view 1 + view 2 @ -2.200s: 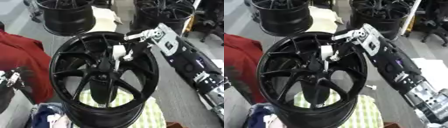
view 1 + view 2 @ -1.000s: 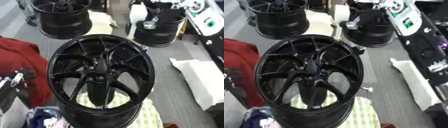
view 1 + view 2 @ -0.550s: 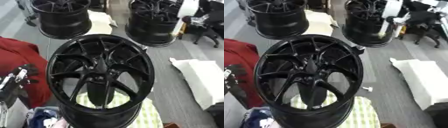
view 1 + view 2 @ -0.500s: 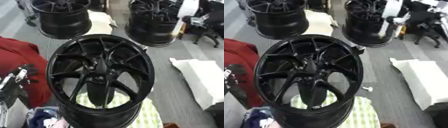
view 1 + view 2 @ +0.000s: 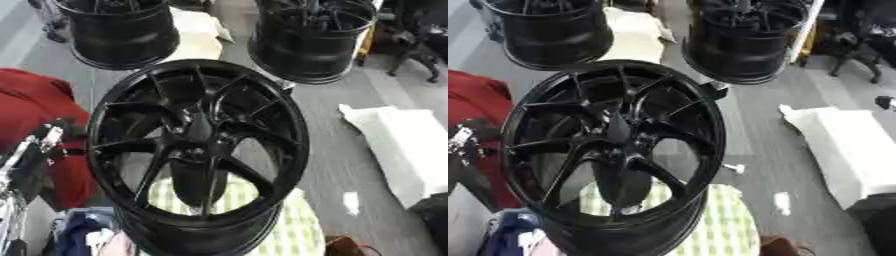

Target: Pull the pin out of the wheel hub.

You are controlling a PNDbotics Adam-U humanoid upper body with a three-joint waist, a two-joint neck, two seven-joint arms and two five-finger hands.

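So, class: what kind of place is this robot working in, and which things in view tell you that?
Probably a workshop or a wheel assembly or test area, not a home. Several bare black alloy wheels show it: one close up on a checkered cloth and two more behind, with white foam padding lying nearby.

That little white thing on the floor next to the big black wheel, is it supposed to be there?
It looks out of place. A small white piece lies loose on the grey floor, just right of the black wheel, apart from it. What it is cannot be made out. Otherwise the wheel looks undamaged.
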